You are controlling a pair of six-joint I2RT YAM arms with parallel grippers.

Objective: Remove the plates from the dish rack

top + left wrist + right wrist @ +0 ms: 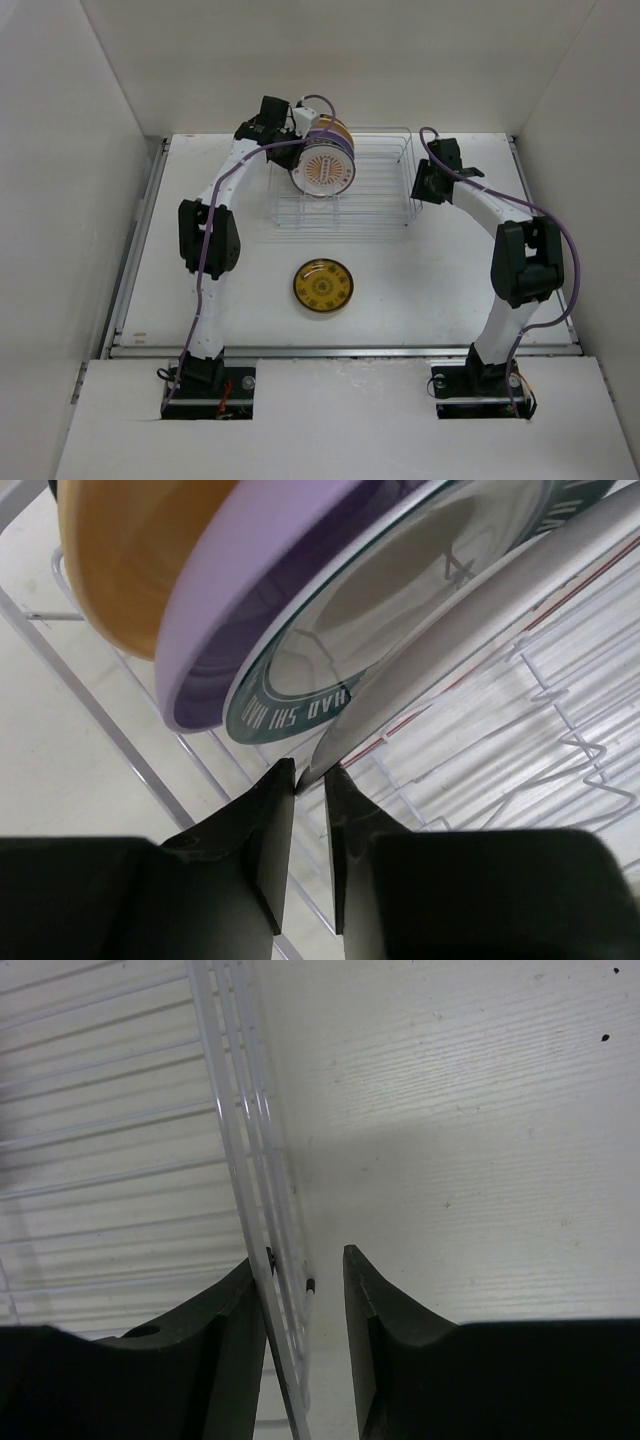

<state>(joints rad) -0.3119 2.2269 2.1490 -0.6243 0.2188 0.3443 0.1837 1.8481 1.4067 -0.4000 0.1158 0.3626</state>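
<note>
the left fingers (268,825), drawn narrow, pinch the rim of the white plate with the orange sunburst (323,172) at the left end of the dish rack (385,205), its patterned face tipped up toward the overhead camera. behind it, standing on edge in the rack's slots, are the teal-rimmed plate (300,695), the lavender plate (240,590) and the yellow plate (120,560), close together. at the rack's right end, the right fingers (238,1315) sit partly apart astride the wire end wall, one finger against the wire and the other clear of it. the small dark-gold plate (323,284) lies flat on the surface (430,295) in front of the rack, between the two arms.
</note>
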